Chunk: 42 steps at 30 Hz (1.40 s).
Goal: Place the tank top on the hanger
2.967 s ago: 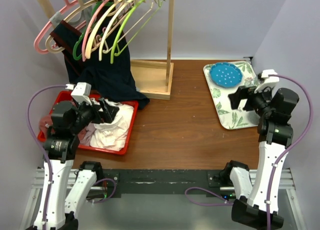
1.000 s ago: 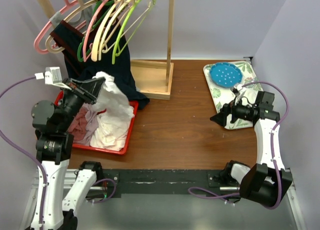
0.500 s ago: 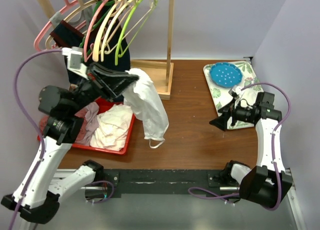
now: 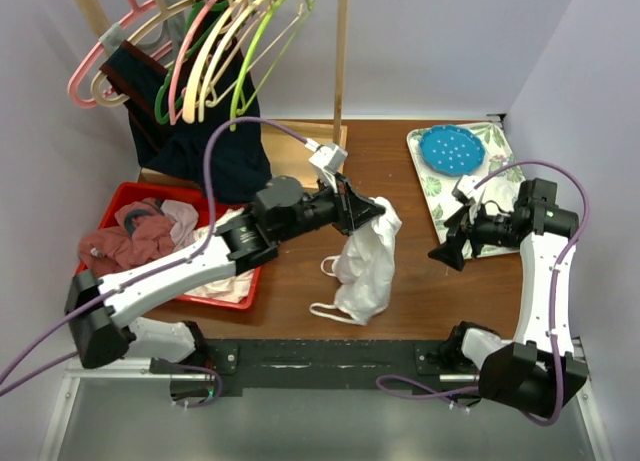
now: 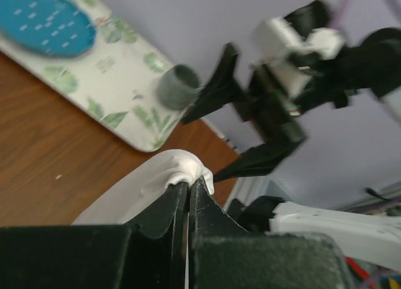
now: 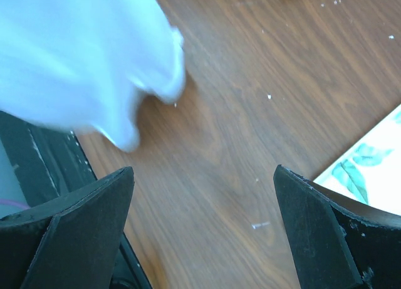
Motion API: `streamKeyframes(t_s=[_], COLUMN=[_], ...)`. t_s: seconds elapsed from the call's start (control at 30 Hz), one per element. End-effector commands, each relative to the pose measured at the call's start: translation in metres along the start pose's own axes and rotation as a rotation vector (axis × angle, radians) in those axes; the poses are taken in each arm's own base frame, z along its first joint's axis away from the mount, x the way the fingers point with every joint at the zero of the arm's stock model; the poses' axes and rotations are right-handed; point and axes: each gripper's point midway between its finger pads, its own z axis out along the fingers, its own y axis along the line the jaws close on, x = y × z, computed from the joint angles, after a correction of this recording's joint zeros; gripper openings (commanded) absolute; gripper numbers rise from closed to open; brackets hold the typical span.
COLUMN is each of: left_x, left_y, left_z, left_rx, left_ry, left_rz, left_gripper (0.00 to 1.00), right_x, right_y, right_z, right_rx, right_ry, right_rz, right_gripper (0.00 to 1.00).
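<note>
The white tank top [image 4: 368, 261] hangs from my left gripper [image 4: 380, 210], which is shut on a bunched fold of it [image 5: 182, 167] above the middle of the table; its lower end and straps trail on the wood. My right gripper [image 4: 452, 243] is open and empty, just right of the cloth and pointing at it. In the right wrist view the white cloth [image 6: 81, 57] is a blur at upper left, beyond the wide-open fingers [image 6: 88, 220]. The lime hanger [image 4: 268, 43] hangs on the wooden rack at the back left, with nothing on it.
A red bin [image 4: 120, 197] of pink-red and white cloths sits at left. A dark navy garment [image 4: 215, 141] hangs below the rack's pink, cream and darker green hangers. The rack's wooden post and base [image 4: 340, 71] stand at the back. A leaf-patterned tray [image 4: 450, 216] with a blue plate [image 4: 452, 149] lies at right.
My left arm has swung from over the red bin to the table's middle, carrying the tank top rightward and lower. My right gripper has stayed open, turned toward the cloth.
</note>
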Motion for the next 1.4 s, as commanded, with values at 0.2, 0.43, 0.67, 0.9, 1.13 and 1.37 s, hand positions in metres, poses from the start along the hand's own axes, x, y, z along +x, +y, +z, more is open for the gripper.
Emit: streamKeyframes(t_s=[0.2,0.43,0.67,0.9,1.13,1.37], left_x=[0.023,0.017,0.085,0.148,0.162,0.173], left_y=[0.14,0.126,0.134,0.165,0.188,0.193], left_z=[-0.007,-0.067,-0.126,-0.17,-0.18,-0.179], left_rx=[-0.502,-0.477,-0.502,-0.608,-0.703,-0.702], left_ry=[0.021,0.077,0.158,0.136,0.131,0.15], left_rz=[0.135,0.271,0.05,-0.168,-0.166,-0.168], left_gripper=[0.47,0.89,0.83,0.76,0.76,0.76], right_x=[0.044,0.07,0.066,0.078,0.092,0.096], right_y=[0.01,0.069,0.119,0.168,0.179,0.178], right_z=[0.016,0.046,0.092,0.177,0.237,0.246], right_rx=[-0.061,-0.367,-0.625,-0.686,-0.592,-0.562], right_ry=[0.101,0.158,0.19,0.368,0.45,0.48], right_rz=[-0.021,-0.376,-0.652,-0.908,-0.934,-0.883], right_gripper=[0.99,0.99,0.97,0.85,0.75,0.64])
